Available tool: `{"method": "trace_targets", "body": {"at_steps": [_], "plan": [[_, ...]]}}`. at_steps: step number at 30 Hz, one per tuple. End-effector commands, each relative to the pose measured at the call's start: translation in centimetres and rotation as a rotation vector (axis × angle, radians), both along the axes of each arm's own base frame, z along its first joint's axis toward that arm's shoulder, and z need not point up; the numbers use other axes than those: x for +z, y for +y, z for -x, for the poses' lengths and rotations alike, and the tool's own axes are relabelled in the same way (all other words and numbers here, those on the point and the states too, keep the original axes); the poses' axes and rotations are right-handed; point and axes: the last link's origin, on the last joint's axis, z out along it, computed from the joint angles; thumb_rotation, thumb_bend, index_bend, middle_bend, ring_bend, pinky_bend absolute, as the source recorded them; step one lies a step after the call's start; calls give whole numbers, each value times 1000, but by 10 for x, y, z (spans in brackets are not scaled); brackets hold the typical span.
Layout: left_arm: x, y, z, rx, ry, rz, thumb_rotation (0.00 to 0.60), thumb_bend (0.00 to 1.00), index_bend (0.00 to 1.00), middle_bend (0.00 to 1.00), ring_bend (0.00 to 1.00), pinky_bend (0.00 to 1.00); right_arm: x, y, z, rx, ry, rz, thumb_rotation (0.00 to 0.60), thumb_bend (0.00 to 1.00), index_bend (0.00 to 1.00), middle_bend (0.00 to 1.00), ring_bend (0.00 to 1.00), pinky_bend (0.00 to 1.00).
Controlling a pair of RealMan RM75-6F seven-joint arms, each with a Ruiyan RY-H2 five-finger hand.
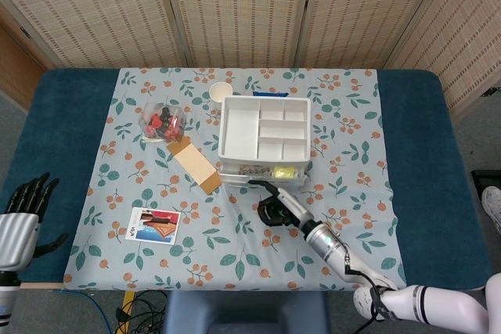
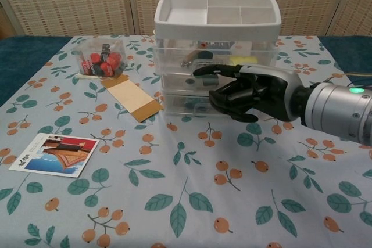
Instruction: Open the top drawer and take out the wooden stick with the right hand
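Note:
The white drawer unit (image 1: 264,137) (image 2: 216,10) stands mid-table with a divided tray on top. Its clear top drawer (image 1: 262,170) (image 2: 197,62) is pulled partly out toward me. Inside lie a brownish stick-like piece (image 1: 252,169) (image 2: 189,59) and a yellow item (image 1: 286,172) (image 2: 241,60). My right hand (image 1: 274,202) (image 2: 250,91) is at the drawer's front. One finger (image 2: 212,69) lies hooked along the front rim, and the others are curled below it. My left hand (image 1: 23,209) hangs off the table's near left edge, fingers apart, holding nothing.
A clear box of red pieces (image 1: 160,123) (image 2: 102,61) and a tan card (image 1: 196,164) (image 2: 132,98) lie left of the drawers. A picture card (image 1: 153,227) (image 2: 51,154) sits at the front left. A small cup (image 1: 221,91) stands behind the unit.

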Motion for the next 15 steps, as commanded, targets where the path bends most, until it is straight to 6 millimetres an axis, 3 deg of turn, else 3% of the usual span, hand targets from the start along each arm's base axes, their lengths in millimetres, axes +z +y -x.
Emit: {"method": "trace_targets", "body": {"at_steps": [1,5,10,15], "plan": [[-1,0,0,-3,1,3,600,160,32,0,0,77,3,3,2,2,1,4,600,590,185,754,835,909],[-2,2,-2,-8,-2,8,600,159,32,0,0,77,6,10,6,21,24,0,600,590,179,746,835,909],[-4,2,-3,-16,-6,17,600,159,32,0,0,77,13,19,13,53,72,-11,600,590,60,722,832,908],[-4,3,-3,-21,-8,17,600,159,32,0,0,77,20,26,15,84,104,-3,600,590,39,714,832,908]]}}
